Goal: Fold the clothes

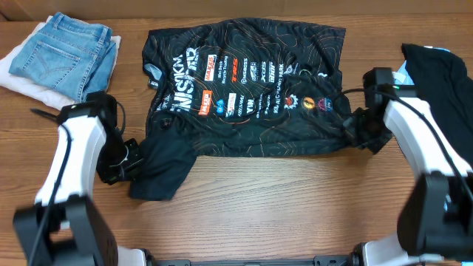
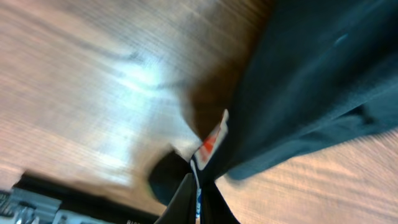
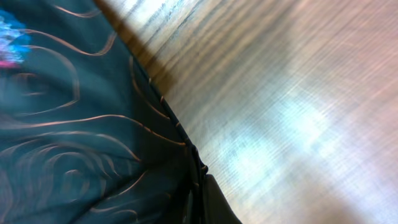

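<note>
The left claw (image 1: 133, 159) is pressing together on the black fabric of the jersey's (image 1: 247, 89) sleeve (image 1: 159, 174), which is hanging down past the garment's near-left corner toward the front edge of the tabletop (image 1: 281, 199). In the left wrist view, that claw (image 2: 198, 186) is pinching the sleeve cloth (image 2: 311, 74) just beside a small white and orange tag (image 2: 211, 140), with its jaws standing tight against each other.

The right claw (image 1: 360, 127) is sitting at the jersey's near-right corner. In the right wrist view, this claw (image 3: 200, 193) is gripping the hem, its jaws closed on the edge of the fabric (image 3: 74, 137), where thin orange contour lines are curling across the dark cloth.

The jersey is lying spread flat across the middle of the tabletop, printed side up, with its white lettering toward the left and rows of small sponsor logos running across the centre. It is looking rumpled along its near edge.

Folded blue jeans (image 1: 74, 52) are resting on a white cloth (image 1: 15, 74) at the far-left corner. A plain black garment (image 1: 440, 81) is lying at the far right, apart from the jersey.
</note>
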You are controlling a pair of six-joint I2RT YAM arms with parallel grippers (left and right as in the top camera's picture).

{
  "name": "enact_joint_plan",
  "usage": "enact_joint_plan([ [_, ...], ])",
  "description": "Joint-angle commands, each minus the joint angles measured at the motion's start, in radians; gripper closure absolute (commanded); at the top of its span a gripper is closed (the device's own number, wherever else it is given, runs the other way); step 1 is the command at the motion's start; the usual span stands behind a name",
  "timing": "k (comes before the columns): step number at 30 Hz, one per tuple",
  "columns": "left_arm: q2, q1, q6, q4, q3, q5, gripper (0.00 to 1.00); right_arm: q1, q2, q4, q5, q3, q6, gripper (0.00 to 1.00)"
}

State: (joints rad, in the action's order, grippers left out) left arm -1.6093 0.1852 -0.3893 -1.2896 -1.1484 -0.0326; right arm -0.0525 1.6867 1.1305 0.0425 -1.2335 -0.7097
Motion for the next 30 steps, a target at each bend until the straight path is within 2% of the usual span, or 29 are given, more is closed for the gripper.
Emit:
enact_joint_plan([
  [1,0.092,0.004,0.008,-0.037,0.007,0.015,0.96,-0.005,-0.117,0.043,0.024,-0.026,-0.029,0.96],
  [8,0.188,0.004,0.019,-0.109,0.007,0.001,0.96,-0.005,-0.216,0.155,0.025,-0.026,-0.028,0.96],
  [9,0.195,0.004,0.019,-0.107,0.007,-0.002,0.94,-0.005,-0.221,0.156,0.025,-0.026,-0.028,0.96],
  [10,0.199,0.004,0.019,-0.1,0.007,-0.002,0.86,-0.005,-0.222,0.156,0.024,-0.026,-0.028,0.96],
  [11,0.199,0.004,0.019,-0.096,0.007,-0.003,0.85,-0.005,-0.222,0.156,0.024,-0.026,-0.028,0.96],
  [13,0.196,0.004,0.026,-0.099,0.008,-0.023,0.96,-0.005,-0.222,0.159,0.024,-0.025,-0.028,0.96],
  [19,0.225,0.003,0.038,-0.145,0.009,-0.097,0.96,-0.005,-0.225,0.16,0.024,-0.025,-0.029,0.96],
  [24,0.328,0.003,0.038,-0.146,0.009,-0.134,0.96,-0.005,-0.252,0.163,0.028,-0.025,-0.057,0.96],
  [27,0.365,0.003,0.038,-0.146,0.009,-0.133,0.66,-0.005,-0.263,0.158,0.027,-0.025,-0.052,0.96],
  [29,0.367,0.003,0.048,-0.143,0.009,-0.131,0.55,-0.005,-0.263,0.158,0.028,-0.025,-0.049,0.96],
  [30,0.362,0.003,0.05,-0.137,0.009,-0.127,0.44,-0.005,-0.263,0.157,0.028,-0.025,-0.049,0.96],
])
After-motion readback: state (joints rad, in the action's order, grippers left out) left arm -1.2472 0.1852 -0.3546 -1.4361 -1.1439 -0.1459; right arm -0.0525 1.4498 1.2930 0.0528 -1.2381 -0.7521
